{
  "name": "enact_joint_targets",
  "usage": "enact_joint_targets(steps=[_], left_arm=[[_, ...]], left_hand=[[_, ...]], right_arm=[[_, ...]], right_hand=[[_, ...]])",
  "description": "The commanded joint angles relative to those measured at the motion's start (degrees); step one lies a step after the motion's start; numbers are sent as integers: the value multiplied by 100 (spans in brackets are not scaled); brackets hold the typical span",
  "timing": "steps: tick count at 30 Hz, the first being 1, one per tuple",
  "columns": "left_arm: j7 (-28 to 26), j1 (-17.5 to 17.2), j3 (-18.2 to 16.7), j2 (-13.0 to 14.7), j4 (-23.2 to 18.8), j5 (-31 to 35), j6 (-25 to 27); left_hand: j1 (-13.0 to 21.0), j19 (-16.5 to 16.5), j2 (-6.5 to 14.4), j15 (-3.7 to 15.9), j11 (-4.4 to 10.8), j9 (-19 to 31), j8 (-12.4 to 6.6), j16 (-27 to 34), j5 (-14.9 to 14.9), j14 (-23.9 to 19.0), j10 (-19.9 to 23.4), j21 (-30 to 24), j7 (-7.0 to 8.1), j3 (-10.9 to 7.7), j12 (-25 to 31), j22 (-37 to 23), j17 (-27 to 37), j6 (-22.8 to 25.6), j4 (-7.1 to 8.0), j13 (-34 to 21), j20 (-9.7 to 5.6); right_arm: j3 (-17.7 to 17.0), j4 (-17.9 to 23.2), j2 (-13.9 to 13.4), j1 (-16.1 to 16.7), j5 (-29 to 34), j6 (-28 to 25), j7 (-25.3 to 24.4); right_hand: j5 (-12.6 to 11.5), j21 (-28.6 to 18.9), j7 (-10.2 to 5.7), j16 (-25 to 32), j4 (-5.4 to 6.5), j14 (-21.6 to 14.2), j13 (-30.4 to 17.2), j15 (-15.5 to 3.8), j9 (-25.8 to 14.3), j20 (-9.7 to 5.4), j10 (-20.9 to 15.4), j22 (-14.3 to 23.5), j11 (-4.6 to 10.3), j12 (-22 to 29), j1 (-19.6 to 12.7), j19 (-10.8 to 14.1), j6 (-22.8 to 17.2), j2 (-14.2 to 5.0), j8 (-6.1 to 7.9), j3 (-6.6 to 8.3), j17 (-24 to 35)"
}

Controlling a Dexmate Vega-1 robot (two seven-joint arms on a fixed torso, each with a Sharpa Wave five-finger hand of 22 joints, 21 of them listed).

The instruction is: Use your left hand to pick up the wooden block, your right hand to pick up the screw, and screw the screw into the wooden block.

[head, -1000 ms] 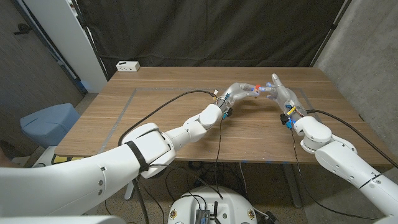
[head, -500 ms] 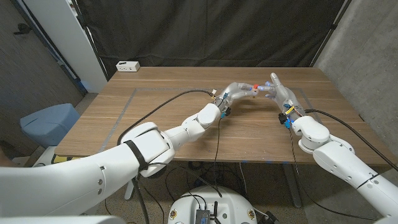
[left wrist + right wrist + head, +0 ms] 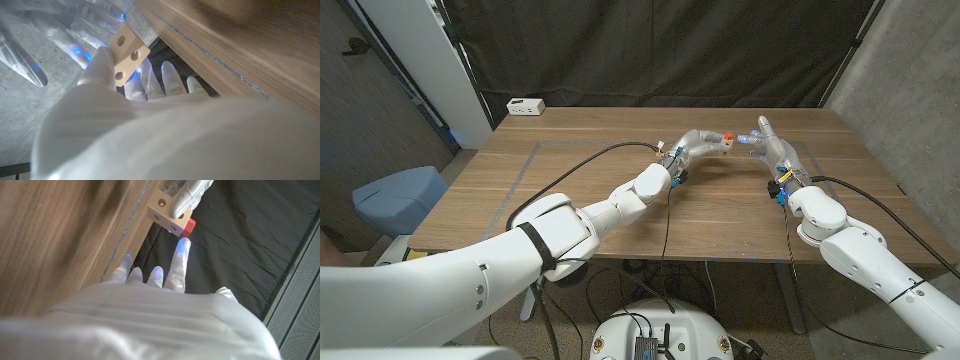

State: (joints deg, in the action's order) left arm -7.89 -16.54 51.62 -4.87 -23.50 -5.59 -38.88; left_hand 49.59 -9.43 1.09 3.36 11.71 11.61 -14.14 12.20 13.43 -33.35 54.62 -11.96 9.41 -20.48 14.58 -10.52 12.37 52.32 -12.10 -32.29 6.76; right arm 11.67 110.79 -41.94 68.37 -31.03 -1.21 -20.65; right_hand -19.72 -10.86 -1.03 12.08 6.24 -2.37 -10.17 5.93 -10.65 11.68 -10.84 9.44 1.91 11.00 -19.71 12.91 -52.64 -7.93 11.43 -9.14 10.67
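Note:
My left hand (image 3: pixel 695 143) holds the pale wooden block (image 3: pixel 719 140) above the far middle of the table. Its fingers (image 3: pixel 102 65) pinch the block (image 3: pixel 128 52), whose face shows three round holes. A red piece (image 3: pixel 728 133), apparently the screw's head, sits against the block's side (image 3: pixel 187 228). My right hand (image 3: pixel 767 143) faces the block from the right with its fingers stretched out and nothing in it. One fingertip (image 3: pixel 183 244) reaches up to the red piece just below the block (image 3: pixel 166 210); whether it touches is unclear.
A white box with sockets (image 3: pixel 525 105) stands at the table's far left corner. Black cables (image 3: pixel 590 165) run along both arms over the wooden table (image 3: pixel 570 200). A dark curtain hangs behind, and a blue seat (image 3: pixel 395 195) stands off to the left.
My left hand has drawn the block slightly left and farther back, opening a small gap to the right hand. The right hand has hardly moved.

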Motion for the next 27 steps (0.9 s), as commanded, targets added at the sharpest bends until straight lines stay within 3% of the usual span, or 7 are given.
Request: enact_joint_targets(steps=[1,9,18,27], left_arm=[[73,-113,-85,246,-290,17,-206],[110,-222,-165,411,-558,71,-271],[200,-306,-244,574,-798,119,-300],[314,-213,-289,526,-587,113,-526]], left_hand=[[9,-50,542,475,52,29,-49,20,17,-50,81,-29,-88,-375,141,-27,22,446,309,-35,3],[5,-53,543,470,54,29,-48,18,18,-51,83,-30,-91,-379,143,-27,20,444,312,-36,7],[2,-54,545,473,51,29,-50,16,19,-46,81,-31,-86,-379,142,-27,21,447,315,-36,7],[6,-53,544,475,51,29,-46,16,19,-44,83,-30,-90,-379,145,-27,21,438,311,-38,3]], right_arm=[[60,28,111,-52,144,-74,-232],[87,44,162,-54,241,-33,-293],[105,57,207,-8,335,28,-345],[27,262,197,164,446,-37,-532]], right_hand=[[-34,-49,-16,-9,-33,-44,-8,13,-10,-3,35,23,-7,-33,-92,83,186,6,-66,-9,18],[-28,-38,-126,-28,-37,-37,-10,10,-15,-84,155,23,-62,-62,-111,135,558,21,-155,-18,22],[-20,19,-285,-68,-31,46,-9,57,-14,-151,243,21,-64,-63,-116,9,1069,31,-195,-34,23],[-13,18,-419,-78,-32,64,-3,-67,2,-261,236,18,-60,-44,-129,3,1632,45,-210,-51,13]])
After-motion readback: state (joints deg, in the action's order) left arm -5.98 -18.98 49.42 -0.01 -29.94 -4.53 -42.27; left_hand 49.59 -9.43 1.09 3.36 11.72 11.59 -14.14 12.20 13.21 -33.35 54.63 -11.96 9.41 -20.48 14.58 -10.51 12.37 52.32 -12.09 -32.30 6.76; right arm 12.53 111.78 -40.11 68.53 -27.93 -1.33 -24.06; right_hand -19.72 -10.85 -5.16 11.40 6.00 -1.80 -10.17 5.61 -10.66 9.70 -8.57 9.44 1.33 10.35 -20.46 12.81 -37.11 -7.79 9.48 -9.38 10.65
